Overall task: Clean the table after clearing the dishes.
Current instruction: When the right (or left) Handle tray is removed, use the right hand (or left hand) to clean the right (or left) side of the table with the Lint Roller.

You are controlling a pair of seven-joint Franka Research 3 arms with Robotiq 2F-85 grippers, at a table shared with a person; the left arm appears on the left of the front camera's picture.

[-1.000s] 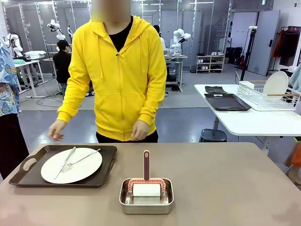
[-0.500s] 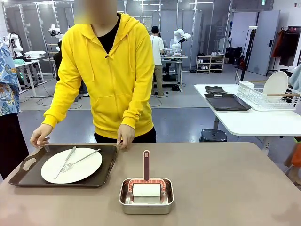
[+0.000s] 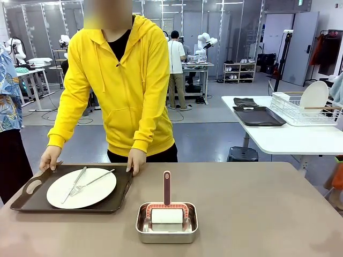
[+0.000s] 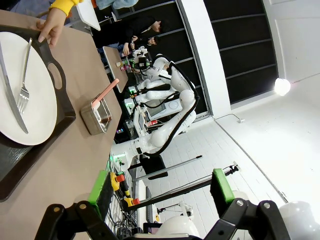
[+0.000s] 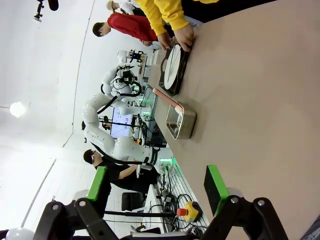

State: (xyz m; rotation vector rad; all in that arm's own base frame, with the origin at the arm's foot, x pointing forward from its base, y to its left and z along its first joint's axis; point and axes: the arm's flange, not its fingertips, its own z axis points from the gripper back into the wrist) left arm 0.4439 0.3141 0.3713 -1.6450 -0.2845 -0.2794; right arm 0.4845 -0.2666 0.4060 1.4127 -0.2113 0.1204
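On the left of the brown table (image 3: 257,209) lies a dark brown tray (image 3: 119,194) holding a white plate (image 3: 88,191) with a fork (image 3: 91,182) and a knife (image 3: 73,185). A person in a yellow hoodie grips the tray's far edge, one hand (image 3: 50,158) at its left corner and the other hand (image 3: 135,159) at its right corner. In the left wrist view the plate (image 4: 35,107) and tray (image 4: 64,107) lie ahead of my left gripper (image 4: 161,186), which is open and holds nothing. My right gripper (image 5: 156,187) is open too, far from the tray (image 5: 172,67).
A small steel pan (image 3: 166,231) holding a roller with a red handle (image 3: 166,187) sits at the table's front middle. To the right stands a white table (image 3: 289,140) carrying a dish rack (image 3: 303,110) and a dark tray (image 3: 258,115). Bare tabletop spreads to the right.
The person stepped to the left and lowered both hands onto the far edge of the tray. Tray, plate, cutlery and steel pan have stayed where they were.
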